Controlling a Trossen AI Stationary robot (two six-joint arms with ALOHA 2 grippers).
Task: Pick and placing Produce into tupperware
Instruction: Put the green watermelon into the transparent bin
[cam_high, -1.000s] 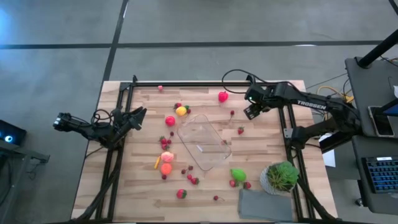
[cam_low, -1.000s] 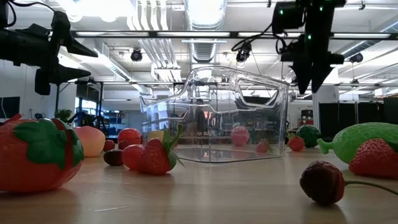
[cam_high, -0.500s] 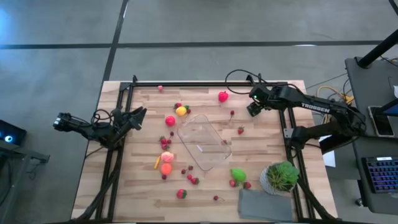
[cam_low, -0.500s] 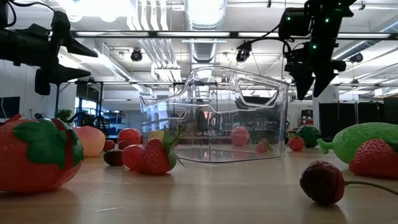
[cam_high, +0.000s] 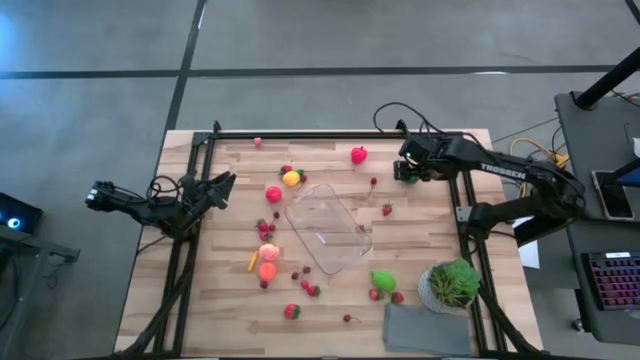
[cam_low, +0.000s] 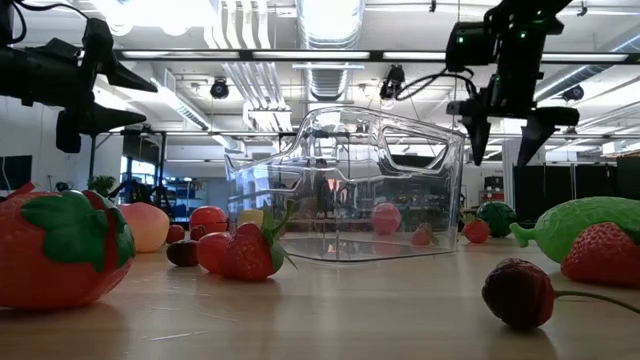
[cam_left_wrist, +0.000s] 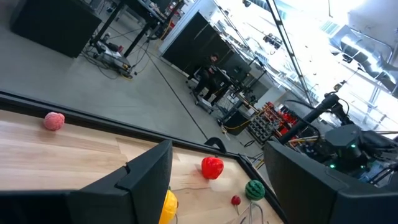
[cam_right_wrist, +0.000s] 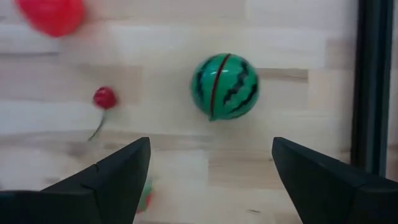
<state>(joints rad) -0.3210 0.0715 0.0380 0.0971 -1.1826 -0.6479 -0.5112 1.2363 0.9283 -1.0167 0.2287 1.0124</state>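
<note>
Clear tub (cam_high: 330, 229) sits empty; produce (cam_high: 268, 252) lies scattered around it. Right gripper (cam_low: 508, 132) spread above melon (cam_right_wrist: 224, 86); left gripper (cam_high: 222, 185) open, idle.

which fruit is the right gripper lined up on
The small striped green watermelon. It lies on bare wood ahead of the open right gripper, while the red cherry sits off to one side.

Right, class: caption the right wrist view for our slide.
Open right end effector hovers above a small toy watermelon on the wooden table.

One clear tub (cam_high: 329, 229), one potted plant (cam_high: 453, 284), one grey cloth (cam_high: 428, 329)
</note>
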